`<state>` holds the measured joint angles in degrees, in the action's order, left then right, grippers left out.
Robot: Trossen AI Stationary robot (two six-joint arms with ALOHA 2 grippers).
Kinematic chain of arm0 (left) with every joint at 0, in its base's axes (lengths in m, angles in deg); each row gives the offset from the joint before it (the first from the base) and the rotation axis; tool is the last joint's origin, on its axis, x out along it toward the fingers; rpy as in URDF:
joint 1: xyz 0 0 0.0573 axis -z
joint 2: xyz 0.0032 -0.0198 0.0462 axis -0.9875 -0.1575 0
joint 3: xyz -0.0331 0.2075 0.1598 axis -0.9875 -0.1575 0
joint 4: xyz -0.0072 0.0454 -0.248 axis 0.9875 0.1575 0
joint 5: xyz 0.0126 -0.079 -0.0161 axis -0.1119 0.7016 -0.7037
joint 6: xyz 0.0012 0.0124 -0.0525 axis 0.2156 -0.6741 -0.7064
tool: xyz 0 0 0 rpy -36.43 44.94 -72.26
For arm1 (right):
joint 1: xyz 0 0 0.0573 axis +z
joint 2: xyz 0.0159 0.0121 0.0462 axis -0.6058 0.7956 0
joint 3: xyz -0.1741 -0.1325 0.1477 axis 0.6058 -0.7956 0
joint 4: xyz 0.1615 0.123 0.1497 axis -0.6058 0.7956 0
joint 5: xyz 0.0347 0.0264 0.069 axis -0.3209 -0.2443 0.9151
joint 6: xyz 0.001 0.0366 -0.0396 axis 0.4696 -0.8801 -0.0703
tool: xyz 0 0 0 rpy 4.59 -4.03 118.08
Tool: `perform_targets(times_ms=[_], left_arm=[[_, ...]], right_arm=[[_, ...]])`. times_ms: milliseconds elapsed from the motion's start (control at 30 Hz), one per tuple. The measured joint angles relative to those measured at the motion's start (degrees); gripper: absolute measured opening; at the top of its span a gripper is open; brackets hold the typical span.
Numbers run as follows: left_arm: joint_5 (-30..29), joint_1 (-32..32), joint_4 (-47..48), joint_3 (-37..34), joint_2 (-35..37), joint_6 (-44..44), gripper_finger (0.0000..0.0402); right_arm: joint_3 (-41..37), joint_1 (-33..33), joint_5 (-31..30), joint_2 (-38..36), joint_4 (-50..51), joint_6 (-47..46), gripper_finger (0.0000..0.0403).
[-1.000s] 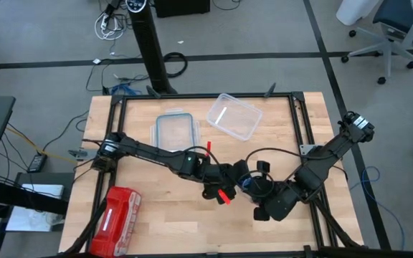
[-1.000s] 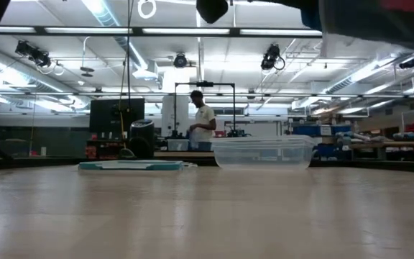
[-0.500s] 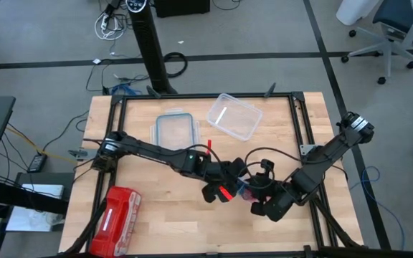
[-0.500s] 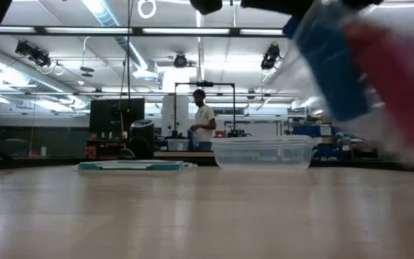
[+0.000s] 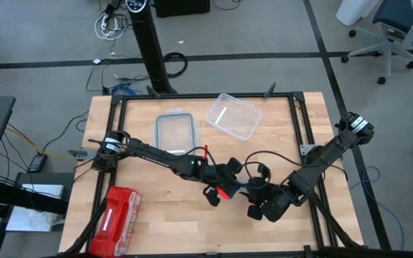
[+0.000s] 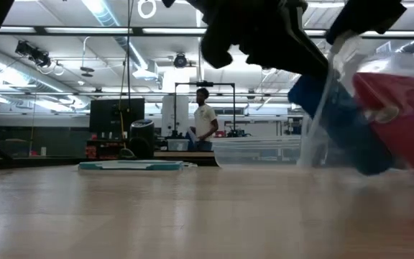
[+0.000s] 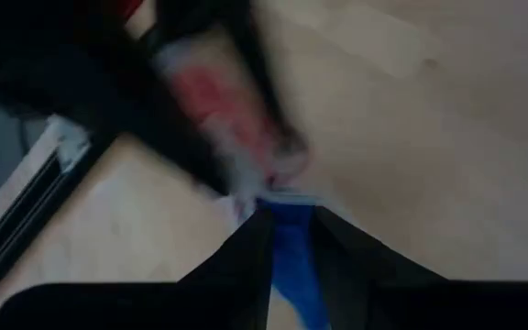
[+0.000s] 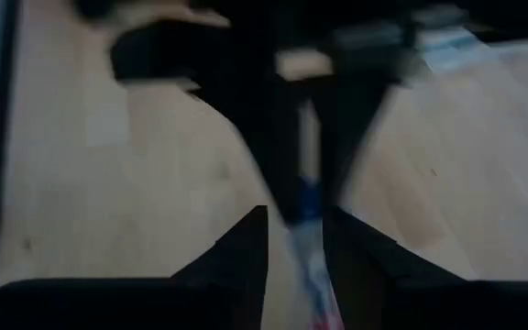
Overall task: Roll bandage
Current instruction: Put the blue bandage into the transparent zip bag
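The blue bandage (image 6: 336, 122) lies beside a red roll (image 6: 397, 108) in what looks like a clear plastic bag, low over the table right of centre. In the high view the bandage (image 5: 241, 188) shows between the two gripper heads. My left gripper (image 5: 229, 188) comes from the left, and in its wrist view its open fingers (image 7: 255, 252) stand on either side of the bandage (image 7: 291, 252). My right gripper (image 5: 253, 199) comes from the right, slanting down. A thin strip of bag and blue (image 8: 306, 215) runs through its open gap. My left gripper has the bandage between its fingers, but the blurred wrist view does not show whether they touch it. My right gripper has the bag's thin edge in its gap, and I cannot tell whether either finger touches it.
A clear tub (image 5: 234, 116) and its lid (image 5: 176, 131) lie at the table's far side. A red zip pouch (image 5: 117, 221) sits at the near left corner. A person (image 6: 204, 119) stands in the room beyond the table. Bare wood spreads across the near middle.
Both grippers have gone down toward the table, staying close together. The bag with the bandage and the red roll, at the low view's top edge a second ago, has come down with them and now hangs just over the tabletop.
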<state>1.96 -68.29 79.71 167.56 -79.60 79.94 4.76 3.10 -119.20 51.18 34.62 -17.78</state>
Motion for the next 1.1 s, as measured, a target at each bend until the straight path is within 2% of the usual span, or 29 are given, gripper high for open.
perform_targets(times_ms=[100, 400, 567, 733, 833, 967, 1100], left_arm=[[-0.7, -0.2, -2.4, 0.0, 0.0, -2.7, 0.0082], [-2.4, -0.4, -2.1, 0.1, 0.0, -3.3, 0.0082], [-3.2, -1.0, -1.1, 0.1, 0.1, -3.3, 0.0082], [-2.3, -1.4, 4.6, 0.1, 2.5, -3.1, 0.0082], [1.9, -2.1, 7.8, 0.1, 3.1, -6.0, 0.0082], [12.5, -2.8, 7.9, 0.1, 3.1, -12.3, 0.0082], [17.9, -1.8, -0.6, -3.6, 3.1, -16.7, 0.0082]], right_arm=[[-0.3, -0.4, 0.0, 0.0, -0.9, 1.0, 0.0104], [-0.3, -1.1, 0.0, 0.0, -0.3, 0.9, 0.0102], [-0.2, -1.1, 0.3, -0.1, 1.5, -1.9, 0.0101], [0.8, 0.7, 2.2, -0.3, 6.9, -8.2, 0.0101], [0.8, 2.0, 3.8, -0.2, 10.9, -14.4, 0.0101], [0.4, 4.3, 5.1, -0.2, 12.7, -22.2, 0.0101], [0.4, 6.9, 3.9, 0.6, 13.7, -27.9, 0.0099]])
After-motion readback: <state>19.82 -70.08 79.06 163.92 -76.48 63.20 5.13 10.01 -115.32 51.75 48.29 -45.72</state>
